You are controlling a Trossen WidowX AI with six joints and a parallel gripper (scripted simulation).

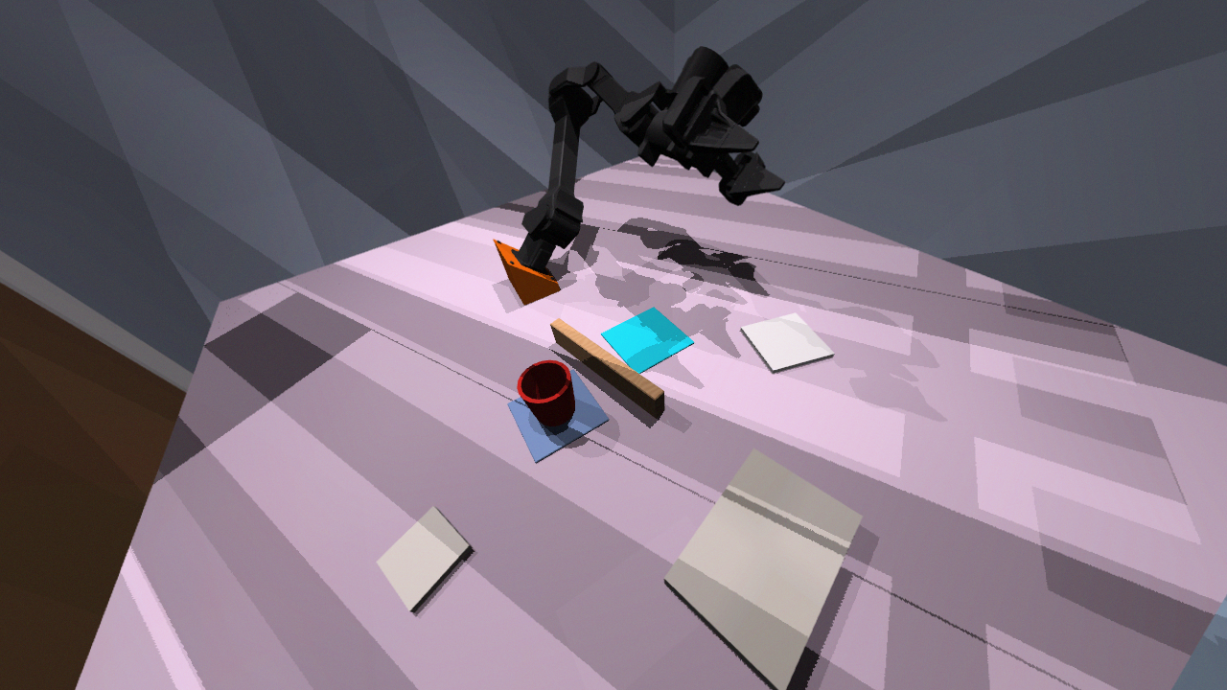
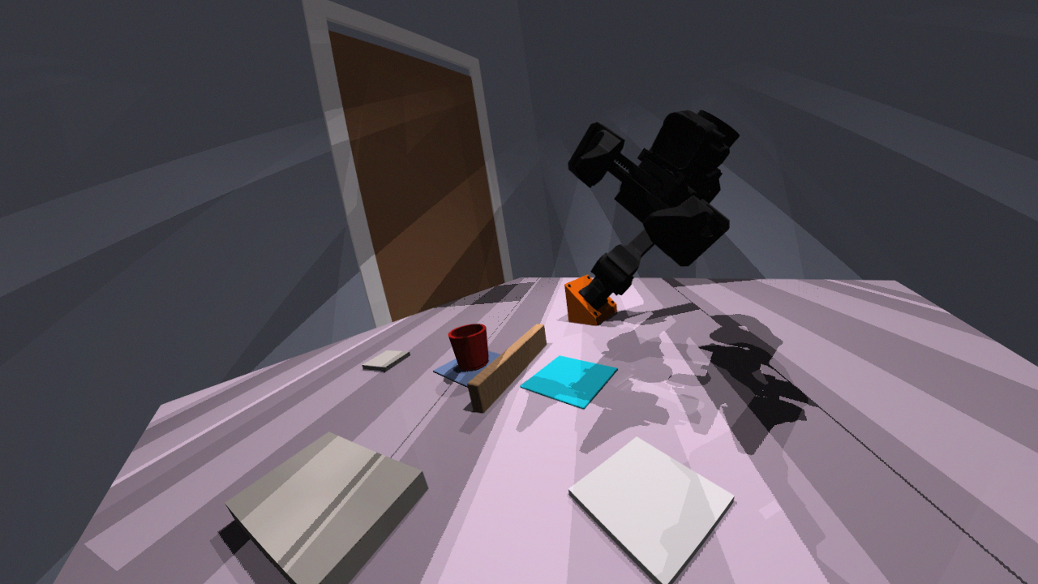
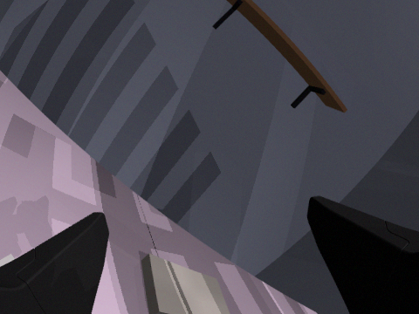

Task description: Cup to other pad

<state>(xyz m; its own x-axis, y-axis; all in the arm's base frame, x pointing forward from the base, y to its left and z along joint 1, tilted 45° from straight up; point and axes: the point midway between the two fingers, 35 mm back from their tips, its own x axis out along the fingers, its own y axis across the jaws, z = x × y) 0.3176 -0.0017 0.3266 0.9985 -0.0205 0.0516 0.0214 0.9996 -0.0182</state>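
A red cup [image 1: 553, 410] [image 2: 470, 352] stands upright on the blue pad [image 1: 538, 443] [image 2: 448, 371]. Its inside is dark and no marbles can be made out. The cyan pad [image 1: 647, 338] [image 2: 569, 381] lies on the other side of a low wooden bar, with nothing standing on it. My gripper [image 1: 769, 164] [image 2: 640, 195] [image 3: 209, 218] is open, with nothing between its fingers. It is raised high above the table, well away from the cup. The cup and both pads are out of the wrist view.
The wooden bar [image 1: 609, 369] [image 2: 508, 370] stands between the two pads. A white tile [image 1: 787, 343] [image 2: 649, 500] lies beyond the cyan pad. A large beige block [image 1: 763, 566] [image 2: 326, 500] [image 3: 188, 288] and a small pale tile [image 1: 425, 558] [image 2: 386, 360] lie farther from the arm's base.
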